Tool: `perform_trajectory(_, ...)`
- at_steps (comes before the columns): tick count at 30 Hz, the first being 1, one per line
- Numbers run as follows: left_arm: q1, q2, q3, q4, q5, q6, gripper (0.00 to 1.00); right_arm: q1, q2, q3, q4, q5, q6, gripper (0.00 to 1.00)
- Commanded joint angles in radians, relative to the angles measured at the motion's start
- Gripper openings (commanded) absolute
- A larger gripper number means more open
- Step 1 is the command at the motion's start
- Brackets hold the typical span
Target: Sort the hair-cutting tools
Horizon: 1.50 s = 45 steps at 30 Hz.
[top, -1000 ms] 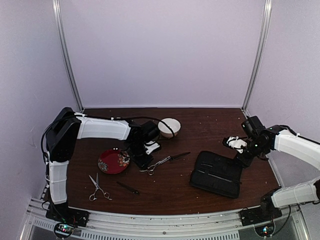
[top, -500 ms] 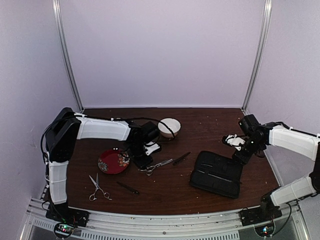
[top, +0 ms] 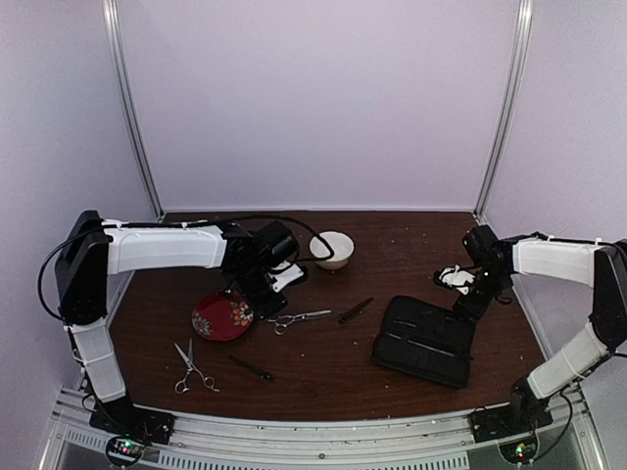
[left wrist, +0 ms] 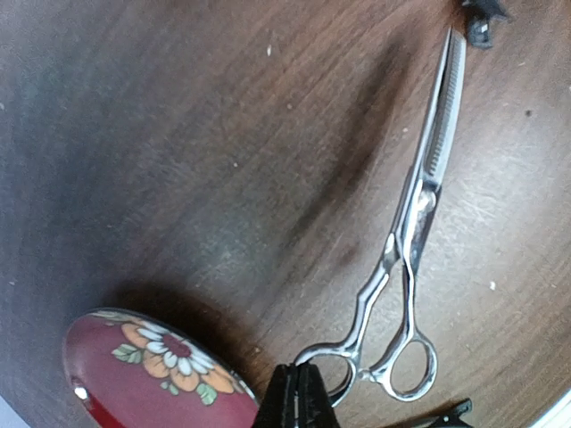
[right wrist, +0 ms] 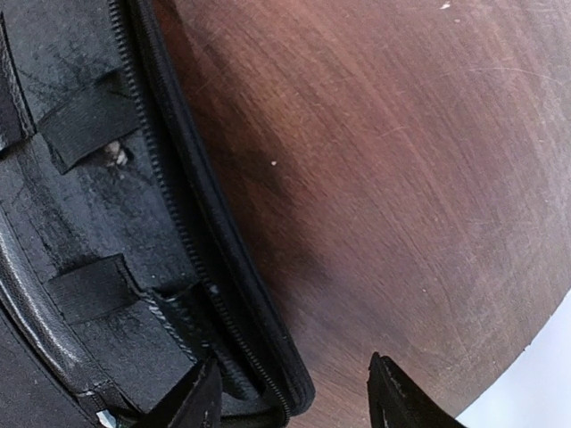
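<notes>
My left gripper (top: 261, 304) (left wrist: 300, 399) is shut on one ring handle of the silver toothed scissors (top: 299, 318) (left wrist: 419, 196), which are held up off the table beside the red patterned plate (top: 222, 315) (left wrist: 134, 370). The second silver scissors (top: 191, 367) lie near the front left. A thin black stick tool (top: 252, 368) lies beside them. Another slim black tool (top: 355, 310) (left wrist: 482, 13) lies past the toothed scissors' tips. My right gripper (top: 468, 299) (right wrist: 290, 401) is open, its fingers astride the far right edge of the black case (top: 426, 340) (right wrist: 98, 223).
A white bowl (top: 333, 250) stands at the back behind the left arm. The open case shows elastic straps inside in the right wrist view. The table's right edge is close to my right gripper.
My left gripper has moved left toward the plate, and the toothed scissors moved left with it, away from the slim black tool. My right gripper has shifted slightly toward the back.
</notes>
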Motion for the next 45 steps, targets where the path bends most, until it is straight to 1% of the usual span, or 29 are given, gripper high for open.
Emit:
perform_trajectory(1,-0.004,-0.079,0.037,-0.029,0.023,0.065,0.0,-0.007,0.034,0.033,-0.007,-0.035,-0.023,0.56)
perform_trajectory(3,-0.004,-0.1,0.047,-0.029,0.041,0.081,0.0,-0.007,0.049,0.041,-0.009,-0.045,-0.024,0.51)
perform_trajectory(6,-0.007,-0.119,0.075,-0.039,0.074,0.1,0.0,-0.007,0.065,0.054,-0.013,-0.068,-0.031,0.4)
perform_trajectory(9,-0.019,-0.132,0.101,-0.041,0.101,0.122,0.0,-0.007,0.076,0.072,-0.021,-0.092,-0.035,0.36)
perform_trajectory(16,-0.044,-0.125,0.13,-0.05,0.134,0.135,0.0,-0.007,0.133,0.124,-0.031,-0.115,-0.045,0.33)
perform_trajectory(18,-0.044,-0.116,0.124,-0.062,0.094,0.123,0.0,-0.007,0.148,0.129,-0.035,-0.128,-0.05,0.33)
perform_trajectory(20,-0.045,-0.091,0.124,-0.085,-0.004,0.092,0.0,-0.007,0.159,0.129,-0.036,-0.136,-0.054,0.33)
perform_trajectory(21,-0.043,-0.076,0.122,-0.095,-0.04,0.078,0.03,-0.006,0.16,0.128,-0.036,-0.141,-0.055,0.34)
perform_trajectory(22,-0.044,-0.061,0.119,-0.103,-0.052,0.076,0.08,-0.006,0.161,0.124,-0.035,-0.146,-0.059,0.34)
perform_trajectory(24,-0.044,-0.032,0.107,-0.104,-0.036,0.085,0.18,-0.006,0.163,0.118,-0.033,-0.153,-0.066,0.33)
perform_trajectory(27,-0.043,-0.001,0.079,-0.09,-0.012,0.109,0.23,-0.006,0.166,0.114,-0.024,-0.145,-0.065,0.28)
perform_trajectory(29,-0.044,0.013,0.066,-0.09,0.043,0.136,0.23,-0.006,0.17,0.113,-0.023,-0.144,-0.064,0.24)
perform_trajectory(33,-0.043,0.044,0.056,-0.093,0.096,0.159,0.13,-0.006,0.176,0.108,-0.014,-0.15,-0.065,0.18)
perform_trajectory(42,-0.043,0.126,0.059,-0.115,0.132,0.153,0.07,-0.006,0.196,0.118,-0.015,-0.156,-0.065,0.17)
perform_trajectory(45,-0.044,0.137,0.056,-0.115,0.125,0.151,0.09,-0.006,0.2,0.119,-0.014,-0.154,-0.067,0.17)
